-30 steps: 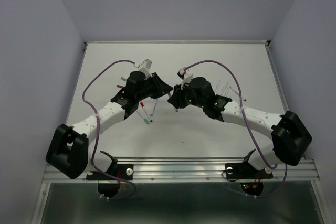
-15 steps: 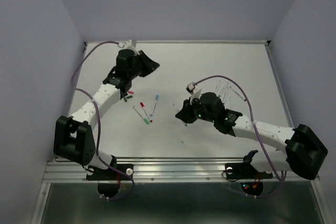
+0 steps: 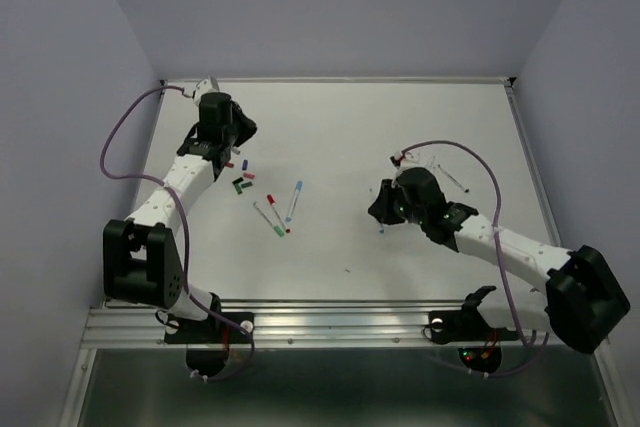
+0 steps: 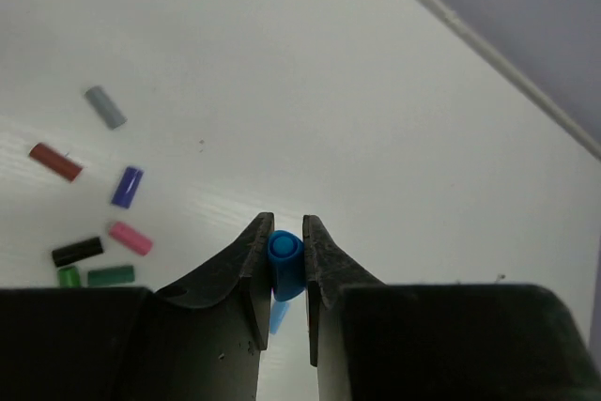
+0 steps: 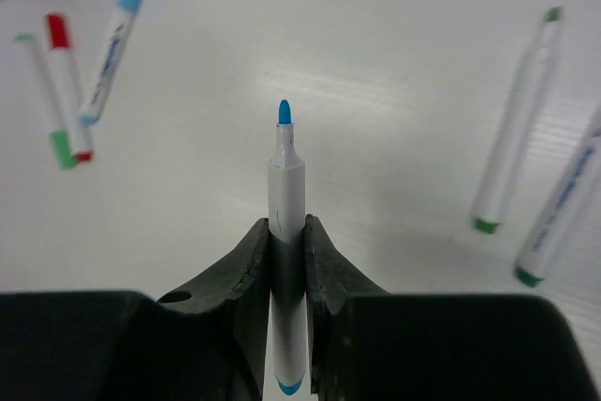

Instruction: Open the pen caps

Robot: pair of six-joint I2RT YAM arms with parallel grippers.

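left gripper (image 4: 285, 223), at the table's far left, is clamped tight on one blue pen cap (image 4: 285, 262). seven loose pen caps (image 4: 130, 238) lie on the white table (image 4: 282, 63) near it. three capped pens (image 3: 294, 203) lie mid-table. right gripper (image 5: 287, 224) pinches one uncapped blue-tipped pen (image 5: 286, 185), with two more pens (image 5: 521, 129) lying to its right.

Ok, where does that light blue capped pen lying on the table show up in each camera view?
Top external: the blue-capped pen lies a little left of centre, slanting.
Left wrist: partly in it, its light blue cap just below the held cap, between the fingers.
Right wrist: upper left, slanting, cap uppermost.
Shared landmark: the red-capped pen lies just left of it in the top external and right wrist views.
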